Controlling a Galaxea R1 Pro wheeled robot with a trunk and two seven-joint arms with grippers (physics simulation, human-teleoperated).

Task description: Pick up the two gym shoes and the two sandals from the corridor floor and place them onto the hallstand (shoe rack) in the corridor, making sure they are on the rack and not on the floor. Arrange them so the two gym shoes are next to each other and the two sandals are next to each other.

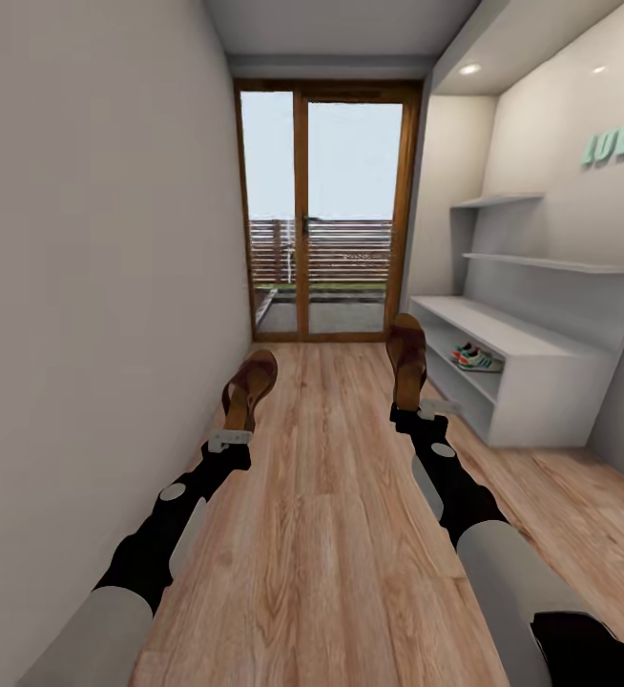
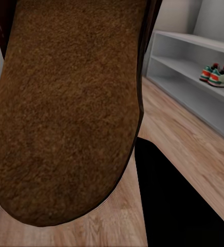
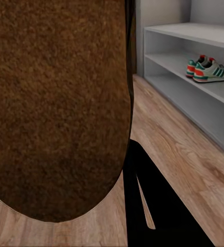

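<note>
Brown leather-look sandals (image 1: 250,386), soles rough, matt, suede-like. Light wood-plank laminate floor (image 1: 331,534), smooth, grained. Light-grey matt shoe rack (image 1: 541,391).

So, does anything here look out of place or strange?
Nothing looks damaged or spilled. The only unusual sight: each gripper holds one brown sandal upright in the air, the left sandal and the right sandal. The gym shoes sit side by side inside the hallstand.

walls (image 1: 93,239): plain grey | glass door (image 1: 326,210): wood-framed, daylit | ceiling spotlights (image 1: 470,69): on
</note>
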